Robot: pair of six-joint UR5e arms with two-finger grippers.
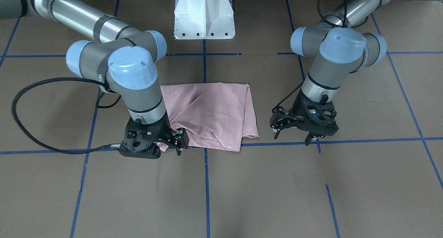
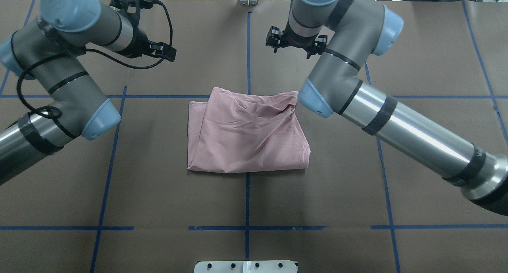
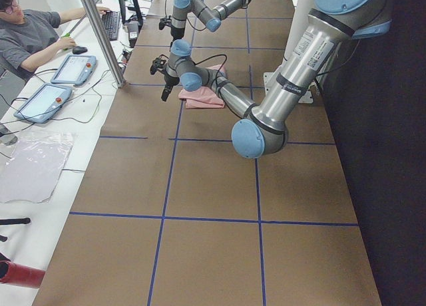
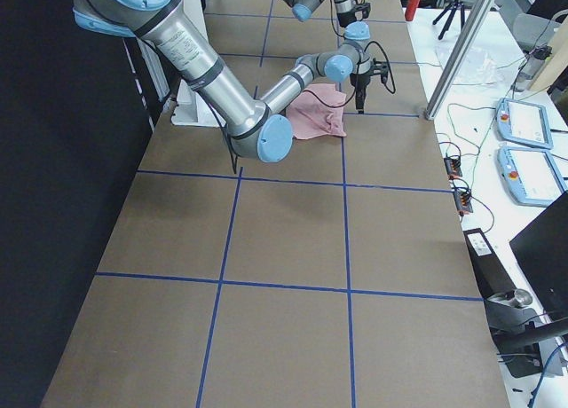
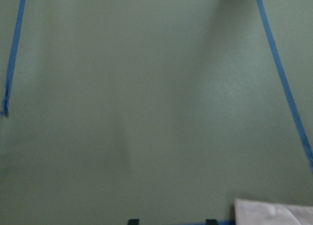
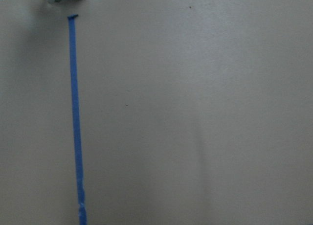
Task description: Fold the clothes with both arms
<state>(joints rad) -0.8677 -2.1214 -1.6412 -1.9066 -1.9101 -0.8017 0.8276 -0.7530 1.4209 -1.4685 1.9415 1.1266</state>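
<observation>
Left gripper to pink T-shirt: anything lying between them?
No. The front-facing view shows only bare brown table surface and a blue tape line between the black two-finger left gripper and the pale pink T-shirt.

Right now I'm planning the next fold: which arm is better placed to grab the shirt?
Right. The right claw sits at the pink T-shirt's edge, while the left claw hangs over the table, apart from the cloth.

We lose a corner of the shirt (image 1: 214, 110) behind the right arm (image 1: 138, 82); left wrist view's blurred, its fingers (image 5: 133, 221) cut by the bottom edge.
</observation>
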